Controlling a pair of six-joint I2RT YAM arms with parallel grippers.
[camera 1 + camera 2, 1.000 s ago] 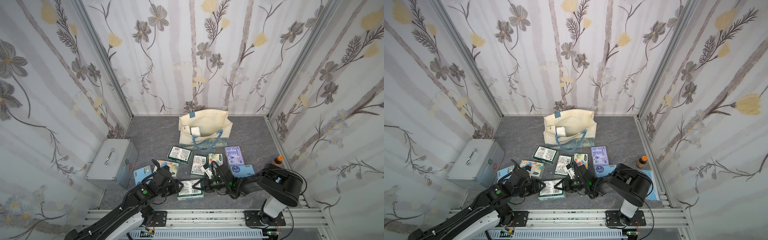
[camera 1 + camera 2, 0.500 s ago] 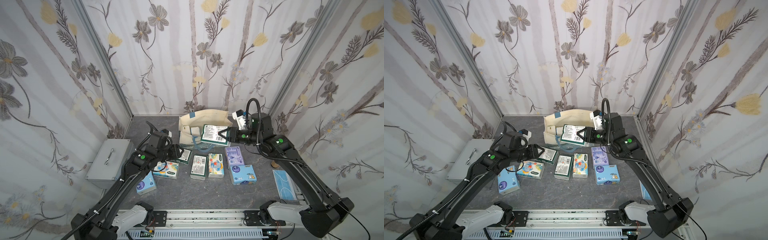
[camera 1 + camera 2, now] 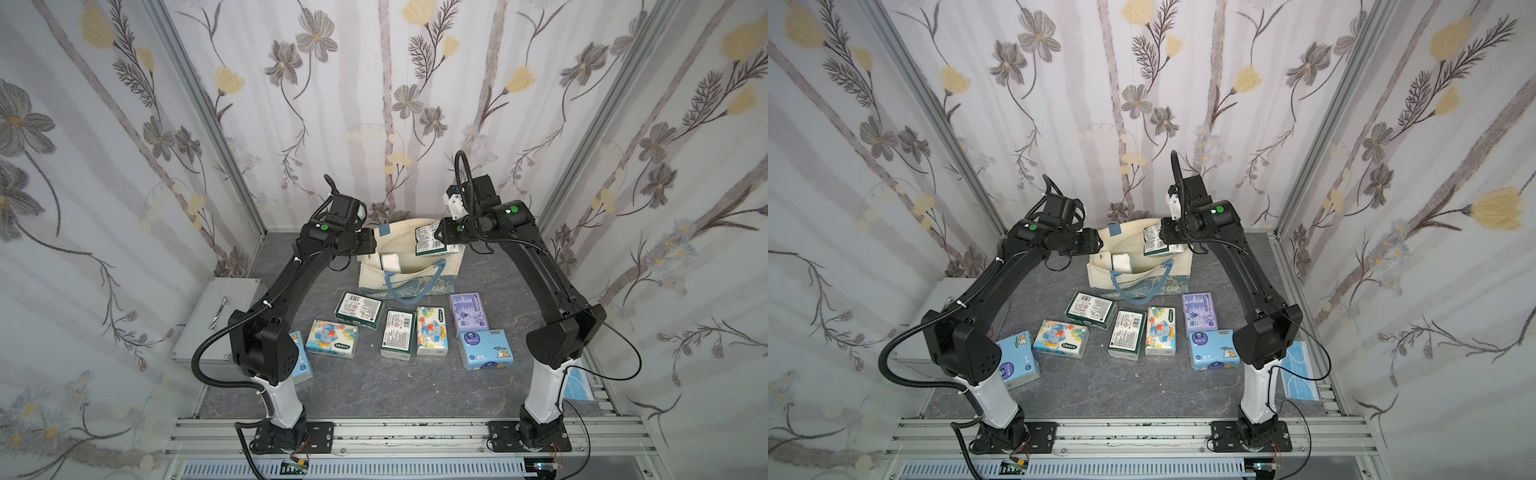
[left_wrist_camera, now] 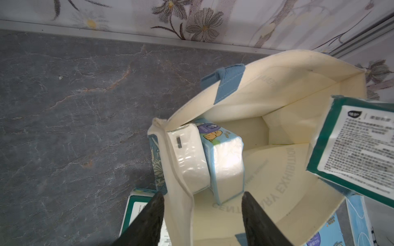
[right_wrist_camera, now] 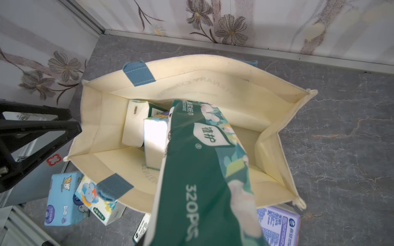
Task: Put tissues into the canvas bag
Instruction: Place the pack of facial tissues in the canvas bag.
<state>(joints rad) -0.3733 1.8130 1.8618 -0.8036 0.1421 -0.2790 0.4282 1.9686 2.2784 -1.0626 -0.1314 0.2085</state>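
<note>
While the right jaws are clenching a dark green pack of tissues [image 3: 429,244] and holding it tilted over the open mouth of the canvas bag [image 3: 409,279], the left jaws are hanging released and empty at the bag's left end, one jaw outside its end wall and the other over the inside. A white pack [image 4: 187,158] and a light blue pack [image 4: 226,164] are standing upright inside the bag. Seven loose packs [image 3: 332,337] are lying on the tabletop [image 3: 374,386] in front of it.
</note>
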